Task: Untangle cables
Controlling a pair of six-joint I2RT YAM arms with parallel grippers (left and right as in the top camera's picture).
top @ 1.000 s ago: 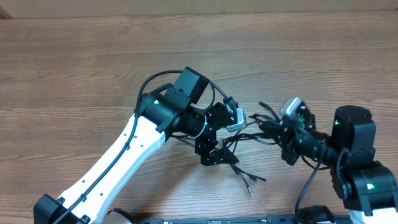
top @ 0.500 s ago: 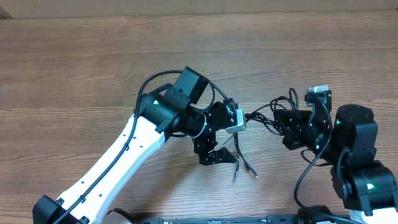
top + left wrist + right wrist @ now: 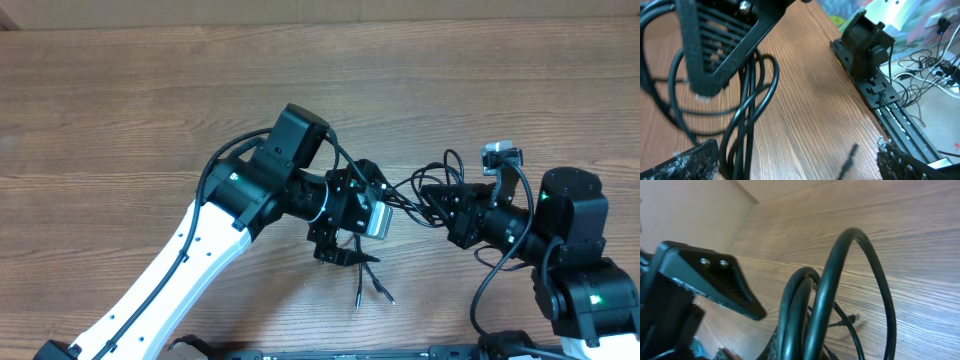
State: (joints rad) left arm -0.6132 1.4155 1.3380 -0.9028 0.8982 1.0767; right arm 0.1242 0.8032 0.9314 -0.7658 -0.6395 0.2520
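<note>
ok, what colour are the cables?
The cables are black; the right wrist view shows them best.

Above a brown wood-grain table (image 3: 120, 120) hang two loose plug ends of the cables (image 3: 378, 287), side by side in the air.

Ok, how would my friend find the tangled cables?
Find the gap between the white left arm and the black right arm on the brown wooden table. The thin black cables stretch across it, plug ends dangling above the wood. They are not the cords wired to the arms.
</note>
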